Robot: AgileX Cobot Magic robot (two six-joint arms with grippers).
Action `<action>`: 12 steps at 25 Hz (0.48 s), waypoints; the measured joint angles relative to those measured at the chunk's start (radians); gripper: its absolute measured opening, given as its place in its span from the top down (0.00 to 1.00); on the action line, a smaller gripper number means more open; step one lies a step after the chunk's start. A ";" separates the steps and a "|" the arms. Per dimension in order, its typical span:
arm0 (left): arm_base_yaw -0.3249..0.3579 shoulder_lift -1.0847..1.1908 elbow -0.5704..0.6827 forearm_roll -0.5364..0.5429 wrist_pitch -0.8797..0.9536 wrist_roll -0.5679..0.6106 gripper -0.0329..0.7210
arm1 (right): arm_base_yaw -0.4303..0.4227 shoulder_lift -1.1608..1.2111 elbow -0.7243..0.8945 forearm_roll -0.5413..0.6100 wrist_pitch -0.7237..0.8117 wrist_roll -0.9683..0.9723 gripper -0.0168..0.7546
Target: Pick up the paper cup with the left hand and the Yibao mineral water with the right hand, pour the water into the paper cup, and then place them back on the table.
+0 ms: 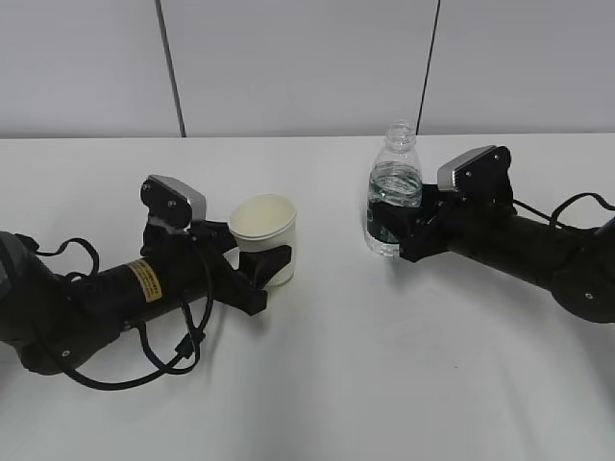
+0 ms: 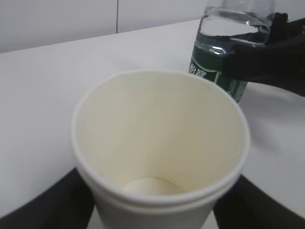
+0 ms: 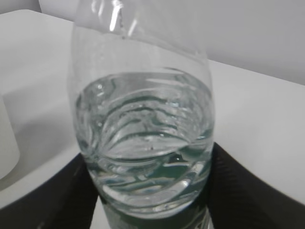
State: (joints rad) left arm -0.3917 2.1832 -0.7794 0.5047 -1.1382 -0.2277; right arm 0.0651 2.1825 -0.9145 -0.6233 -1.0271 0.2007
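Note:
The paper cup (image 1: 264, 230) stands upright on the table (image 1: 384, 384), its inside cream and dry (image 2: 162, 143). My left gripper (image 1: 255, 254) is shut on it, with a black finger against each side of its lower wall (image 2: 155, 210). To the right stands the Yibao mineral water (image 1: 394, 192), uncapped, upright, and partly filled with clear water (image 3: 143, 119). My right gripper (image 1: 394, 226) holds the bottle at the green label band, its fingers pressed to both sides (image 3: 150, 200). Bottle (image 2: 224, 71) and cup are about a hand's width apart.
Both black arms lie low over the white table, the left from the lower left and the right from the right edge. A grey panelled wall (image 1: 307, 58) runs behind the table's far edge. Loose cables (image 1: 183, 346) loop under the left arm.

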 joint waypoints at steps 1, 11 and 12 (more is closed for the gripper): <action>0.000 0.000 0.000 0.007 0.000 -0.003 0.36 | 0.000 -0.002 0.000 -0.007 0.000 0.000 0.37; 0.000 0.000 0.000 0.038 0.000 -0.021 0.37 | 0.000 -0.064 0.002 -0.053 0.107 -0.053 0.37; 0.000 0.000 -0.001 0.044 0.000 -0.031 0.37 | 0.000 -0.070 0.004 -0.057 0.115 -0.058 0.37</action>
State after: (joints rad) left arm -0.3917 2.1832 -0.7805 0.5485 -1.1382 -0.2584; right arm 0.0651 2.1123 -0.9105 -0.6807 -0.9117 0.1430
